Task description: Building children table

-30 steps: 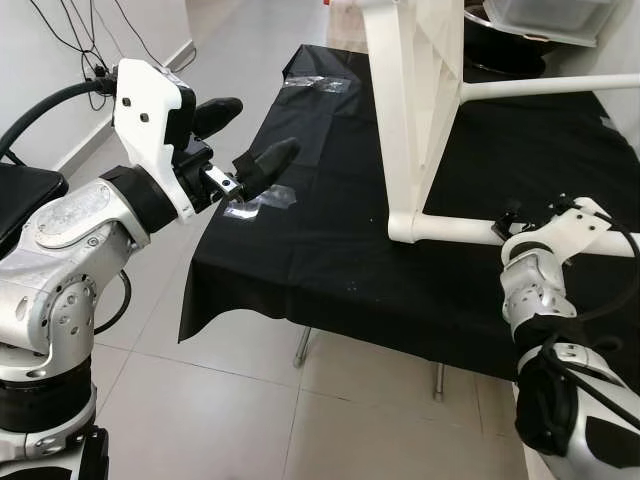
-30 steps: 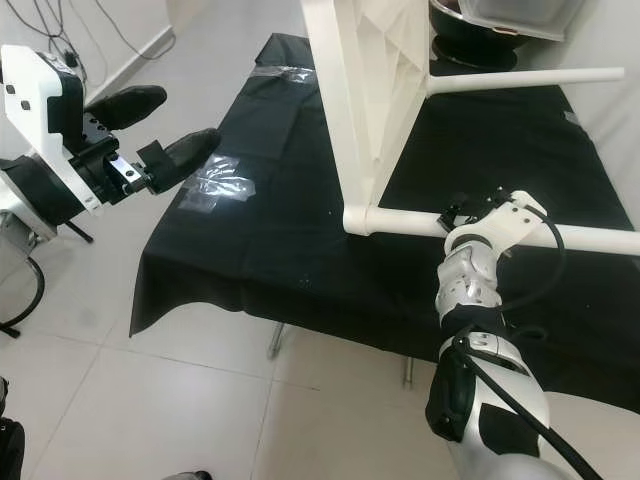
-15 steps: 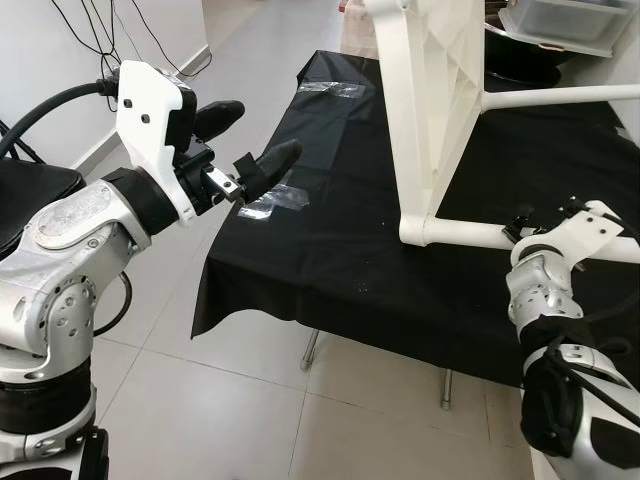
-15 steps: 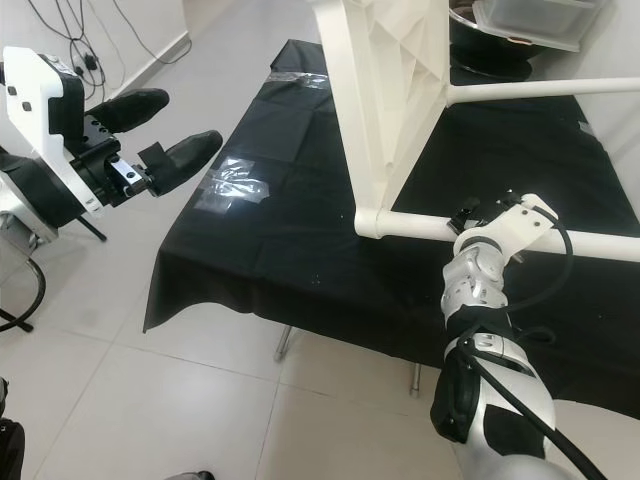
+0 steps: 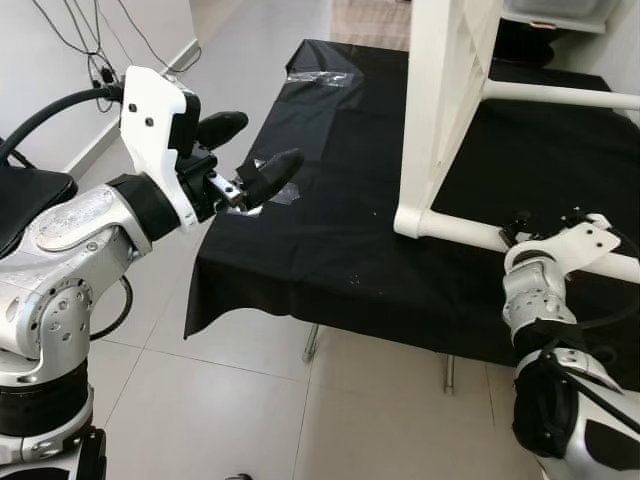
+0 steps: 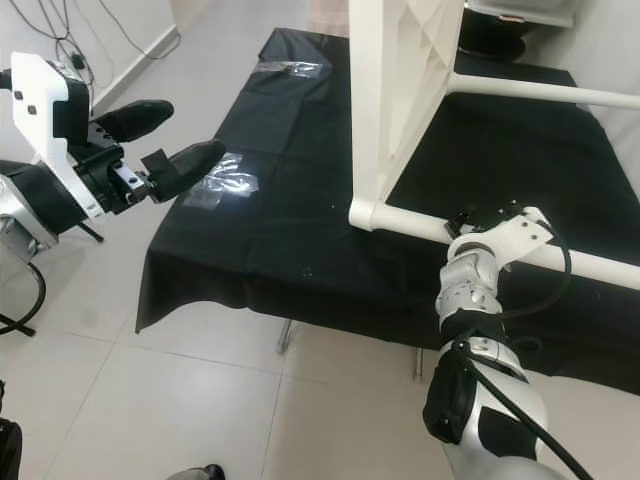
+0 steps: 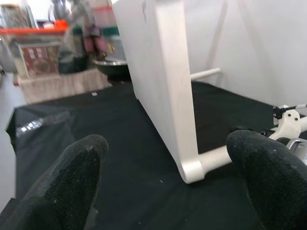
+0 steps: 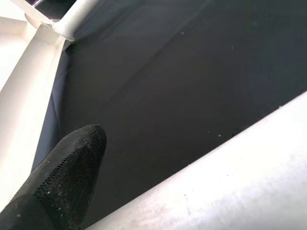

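Note:
The white children's table point(image 5: 440, 110) lies on its side on a black-clothed table point(image 5: 330, 250), with its top panel standing upright. Its near leg point(image 5: 470, 233) and far leg point(image 5: 560, 95) point out to the right. My left gripper point(image 5: 250, 150) hovers open over the cloth's left edge, holding nothing and well short of the panel. In the left wrist view its two fingers point(image 7: 62, 187) frame the panel's corner point(image 7: 189, 170). My right gripper point(image 5: 520, 225) sits at the near leg, and in the right wrist view the leg's white tube point(image 8: 216, 191) runs close across the picture.
Clear tape patches point(image 5: 275, 190) lie on the cloth near the left gripper and at the far corner point(image 5: 320, 78). A dark bowl point(image 6: 490, 40) and a grey bin point(image 5: 560, 10) stand at the back. A black seat point(image 5: 25, 190) is at my left. Tiled floor lies in front.
The whole view has shifted slightly as the camera moved. The white table has turned slightly, its legs' free ends moving down with my right gripper.

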Controlling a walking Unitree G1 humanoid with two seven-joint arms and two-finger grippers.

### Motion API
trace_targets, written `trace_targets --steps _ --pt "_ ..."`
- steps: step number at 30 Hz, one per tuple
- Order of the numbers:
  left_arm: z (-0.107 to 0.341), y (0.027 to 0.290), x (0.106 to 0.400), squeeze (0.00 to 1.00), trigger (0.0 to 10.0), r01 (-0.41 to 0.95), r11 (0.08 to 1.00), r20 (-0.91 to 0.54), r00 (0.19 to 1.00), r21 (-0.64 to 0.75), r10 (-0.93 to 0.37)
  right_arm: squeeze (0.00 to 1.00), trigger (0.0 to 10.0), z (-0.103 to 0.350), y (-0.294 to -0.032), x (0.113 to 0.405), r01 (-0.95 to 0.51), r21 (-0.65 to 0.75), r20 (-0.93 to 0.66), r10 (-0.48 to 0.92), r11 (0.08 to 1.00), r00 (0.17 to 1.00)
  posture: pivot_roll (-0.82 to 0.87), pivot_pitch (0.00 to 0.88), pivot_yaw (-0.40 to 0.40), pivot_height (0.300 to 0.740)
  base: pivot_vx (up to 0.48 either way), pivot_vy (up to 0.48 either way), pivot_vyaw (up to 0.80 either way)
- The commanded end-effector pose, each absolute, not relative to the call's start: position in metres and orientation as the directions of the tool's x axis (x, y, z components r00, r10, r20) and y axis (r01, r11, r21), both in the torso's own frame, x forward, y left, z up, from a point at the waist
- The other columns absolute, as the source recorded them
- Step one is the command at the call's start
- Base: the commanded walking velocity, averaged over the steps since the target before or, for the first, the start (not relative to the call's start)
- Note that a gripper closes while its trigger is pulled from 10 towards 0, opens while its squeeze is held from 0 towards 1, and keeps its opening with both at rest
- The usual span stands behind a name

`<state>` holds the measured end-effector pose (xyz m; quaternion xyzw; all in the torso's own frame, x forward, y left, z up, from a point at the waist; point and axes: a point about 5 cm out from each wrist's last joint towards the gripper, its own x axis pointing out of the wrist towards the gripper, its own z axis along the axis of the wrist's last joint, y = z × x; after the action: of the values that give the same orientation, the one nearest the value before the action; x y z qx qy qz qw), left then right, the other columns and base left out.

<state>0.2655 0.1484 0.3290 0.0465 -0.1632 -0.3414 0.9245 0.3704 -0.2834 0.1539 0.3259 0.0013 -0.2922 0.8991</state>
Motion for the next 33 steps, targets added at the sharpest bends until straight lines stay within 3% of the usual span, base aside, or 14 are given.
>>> trace_targets --steps 1,7,11,17,20,27,33 --pt "0.332 0.145 0.261 0.0 10.0 0.632 0.746 0.277 0.694 0.208 -0.665 0.0 10.0 0.048 -0.275 0.319 0.729 0.25 -0.593 -0.495 0.637 0.636 0.12 0.369 0.031 0.74 0.0 0.0 0.0" --pt "0.33 0.142 0.258 0.0 10.0 0.655 0.737 0.262 0.691 0.169 -0.674 0.0 10.0 0.083 -0.285 0.339 0.655 0.398 -0.468 -0.472 0.642 0.747 0.09 0.42 0.035 0.74 0.0 0.0 0.0" --pt "0.331 0.143 0.258 0.0 10.0 0.667 0.73 0.264 0.684 0.152 -0.68 0.0 10.0 0.103 -0.294 0.344 0.652 0.4 -0.419 -0.504 0.644 0.755 0.07 0.431 0.032 0.74 0.0 0.0 0.0" --pt "0.329 0.139 0.256 0.0 10.0 0.683 0.718 0.263 0.674 0.134 -0.691 0.0 10.0 0.121 -0.311 0.328 0.739 0.265 -0.411 -0.621 0.619 0.667 0.04 0.446 0.017 0.74 0.0 0.0 0.0" --pt "0.327 0.133 0.254 0.0 10.0 0.697 0.707 0.269 0.664 0.116 -0.698 0.0 10.0 0.131 -0.315 0.299 0.776 0.185 -0.403 -0.674 0.602 0.619 0.02 0.452 0.005 0.74 0.0 0.0 0.0" --pt "0.326 0.131 0.253 0.0 10.0 0.705 0.701 0.268 0.659 0.108 -0.703 0.0 10.0 0.134 -0.314 0.283 0.776 0.16 -0.415 -0.671 0.611 0.614 0.0 0.457 0.005 0.74 0.0 0.0 0.0" --pt "0.327 0.127 0.253 0.0 10.0 0.716 0.692 0.268 0.651 0.096 -0.71 0.0 10.0 0.129 -0.321 0.269 0.802 0.106 -0.461 -0.686 0.587 0.563 -0.01 0.461 0.003 0.74 0.0 0.0 0.0"
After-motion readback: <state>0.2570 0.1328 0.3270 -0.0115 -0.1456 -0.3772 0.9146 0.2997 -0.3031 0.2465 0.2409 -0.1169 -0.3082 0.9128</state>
